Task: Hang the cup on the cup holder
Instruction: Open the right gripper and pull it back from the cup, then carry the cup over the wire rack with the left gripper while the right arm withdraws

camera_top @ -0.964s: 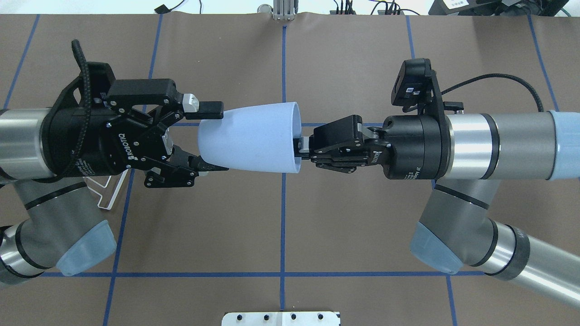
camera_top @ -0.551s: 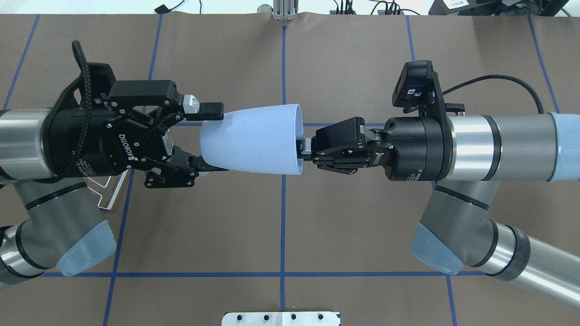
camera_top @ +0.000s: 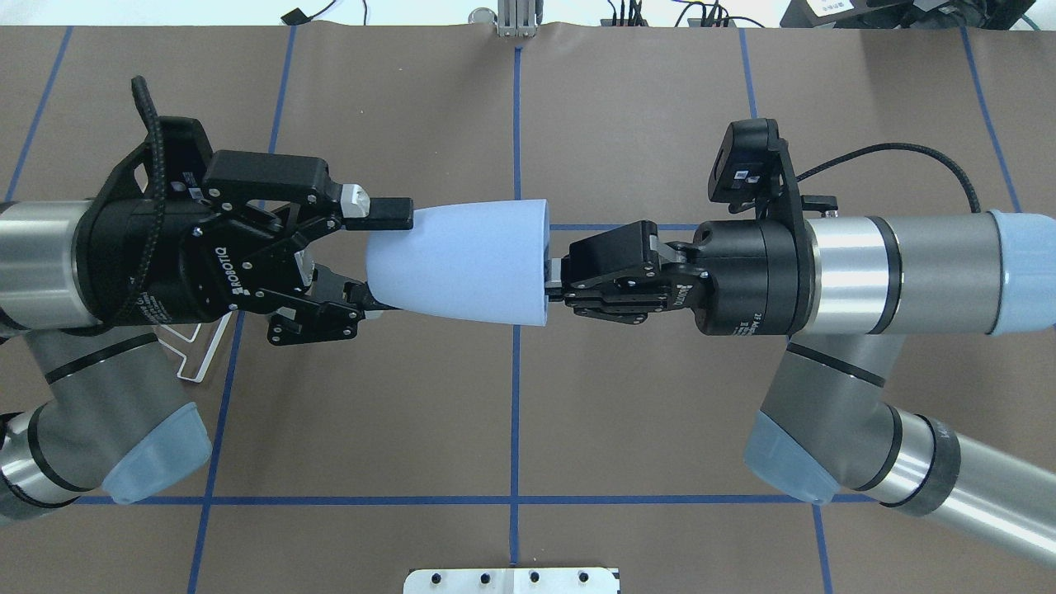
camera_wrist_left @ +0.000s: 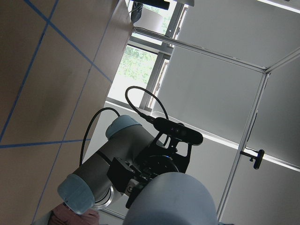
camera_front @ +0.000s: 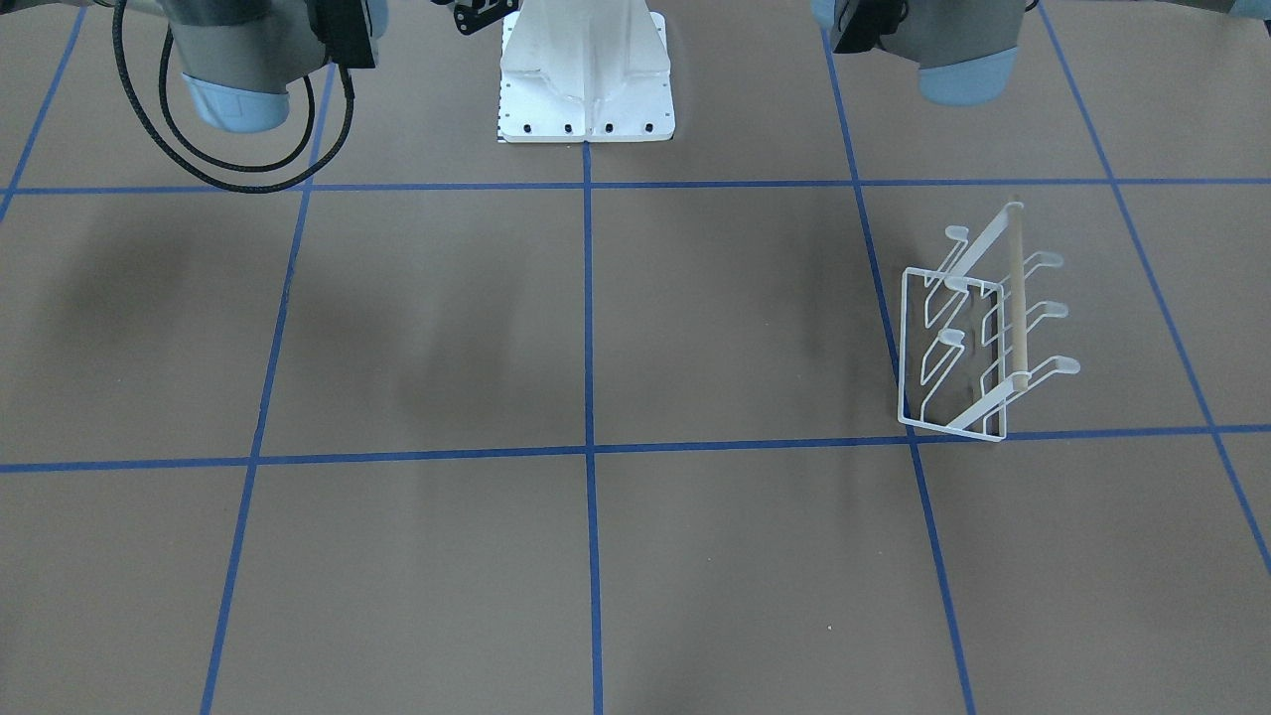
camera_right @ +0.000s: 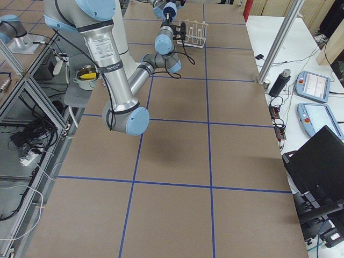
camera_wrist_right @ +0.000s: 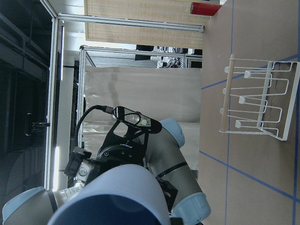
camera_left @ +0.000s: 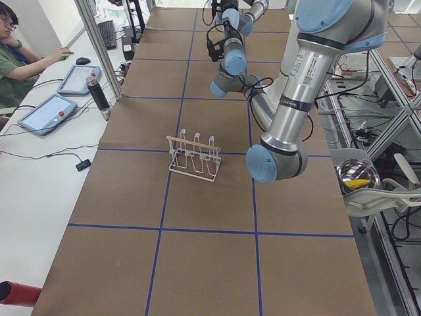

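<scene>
The pale blue-grey cup (camera_top: 462, 260) hangs level in the air over the table's middle, its base toward my left arm and its open mouth toward my right. My left gripper (camera_top: 404, 260) is closing on the base end, one finger on each side. My right gripper (camera_top: 551, 279) is shut on the rim. The cup fills the bottom of the left wrist view (camera_wrist_left: 173, 201) and of the right wrist view (camera_wrist_right: 117, 194). The white wire cup holder (camera_front: 1015, 298) with its wooden bar stands empty on my left side. It is mostly hidden under my left arm in the overhead view (camera_top: 198, 351).
The white robot base plate (camera_front: 586, 89) is at the table's near edge. An operator (camera_left: 13, 59) sits beside the table's left end with tablets (camera_left: 49, 113) and a black bottle (camera_left: 97, 93). Blue tape lines grid the brown table.
My left gripper's fingers have started to close in on the cup's base. The cup and my right gripper have shifted slightly downward.
</scene>
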Motion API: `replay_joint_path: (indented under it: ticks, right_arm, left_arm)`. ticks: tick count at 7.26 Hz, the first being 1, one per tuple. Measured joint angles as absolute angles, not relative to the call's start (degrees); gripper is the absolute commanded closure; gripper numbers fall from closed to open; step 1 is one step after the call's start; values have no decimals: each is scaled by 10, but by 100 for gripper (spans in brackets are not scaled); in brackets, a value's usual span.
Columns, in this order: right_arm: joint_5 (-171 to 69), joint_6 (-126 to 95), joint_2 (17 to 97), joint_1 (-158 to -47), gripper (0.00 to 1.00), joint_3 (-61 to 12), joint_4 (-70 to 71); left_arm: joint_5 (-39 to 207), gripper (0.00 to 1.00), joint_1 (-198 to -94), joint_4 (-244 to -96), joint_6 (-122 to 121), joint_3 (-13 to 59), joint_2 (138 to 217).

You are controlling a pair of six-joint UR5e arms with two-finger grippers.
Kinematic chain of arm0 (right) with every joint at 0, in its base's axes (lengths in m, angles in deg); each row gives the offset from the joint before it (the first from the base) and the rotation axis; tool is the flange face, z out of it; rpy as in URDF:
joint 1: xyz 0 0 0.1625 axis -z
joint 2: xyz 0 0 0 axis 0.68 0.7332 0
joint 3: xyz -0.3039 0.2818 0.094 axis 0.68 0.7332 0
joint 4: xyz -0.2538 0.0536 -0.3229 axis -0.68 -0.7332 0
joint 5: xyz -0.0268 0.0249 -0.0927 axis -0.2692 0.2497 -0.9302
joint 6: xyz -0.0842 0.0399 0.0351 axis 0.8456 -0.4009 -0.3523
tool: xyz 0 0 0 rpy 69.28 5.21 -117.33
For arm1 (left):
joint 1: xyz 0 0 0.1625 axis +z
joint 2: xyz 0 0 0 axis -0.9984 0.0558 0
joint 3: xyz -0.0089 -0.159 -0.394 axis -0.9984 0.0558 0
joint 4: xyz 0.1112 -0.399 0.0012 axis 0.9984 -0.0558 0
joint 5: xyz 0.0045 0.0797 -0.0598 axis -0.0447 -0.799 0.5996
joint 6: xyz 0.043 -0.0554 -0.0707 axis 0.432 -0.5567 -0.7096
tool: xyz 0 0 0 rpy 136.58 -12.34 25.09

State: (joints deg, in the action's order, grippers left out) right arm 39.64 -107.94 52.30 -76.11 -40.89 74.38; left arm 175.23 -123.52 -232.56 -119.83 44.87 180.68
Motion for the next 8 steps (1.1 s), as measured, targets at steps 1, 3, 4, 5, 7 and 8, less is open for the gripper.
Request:
replay_joint_path:
  ticks: [1,3,4,5,7,8]
  right_arm:
    - [396,-1081,525,-759,0,-409,744]
    - [396,-1081,530,-758,0,-410,745]
    - [396,-1081,537,-759,0,-412,748]
    - [396,-1082,550,-762,0,-414,758]
    - [399,-1078,587,-797,0,-413,776]
    - [408,-1073,611,-837,0,-407,775]
  left_arm:
    - [1754,100,-1235,-2334,-1198,449,1804]
    - [1756,100,-1235,-2357,-1197,448,1800]
    - [1756,100,-1235,-2360,-1197,447,1799]
    - [1757,100,-1236,-2359,-1197,446,1798]
    - [1757,100,-1246,-2355,-1184,445,1779]
    - [1757,100,-1261,-2350,-1170,444,1769]
